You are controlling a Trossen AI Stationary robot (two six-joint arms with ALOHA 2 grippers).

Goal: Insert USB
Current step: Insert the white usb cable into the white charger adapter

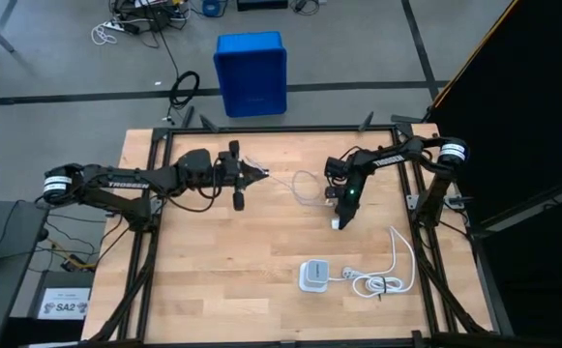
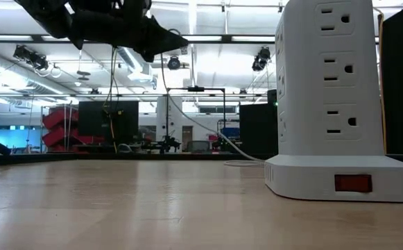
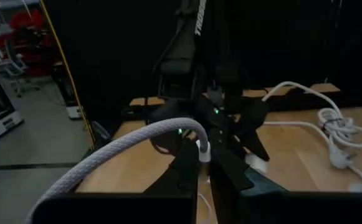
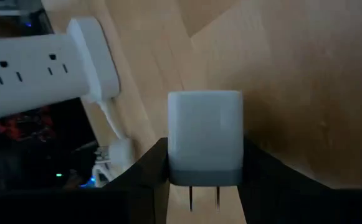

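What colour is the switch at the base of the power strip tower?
Red, on the switch of the white power strip tower, best in the low view.

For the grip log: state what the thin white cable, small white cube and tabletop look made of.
Thin white cable: woven fabric sleeve, matte; braid texture shows.
Small white cube: likely smooth plastic, soft sheen, metal prongs.
Tabletop: pale wood planks, visible seams, low sheen.

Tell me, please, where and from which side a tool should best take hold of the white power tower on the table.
Probably the upright column of the power tower, above its wider base, pinched across two flat opposite faces. Approach from the side away from its bundled cord. Both the left tool and the right tool are full now.
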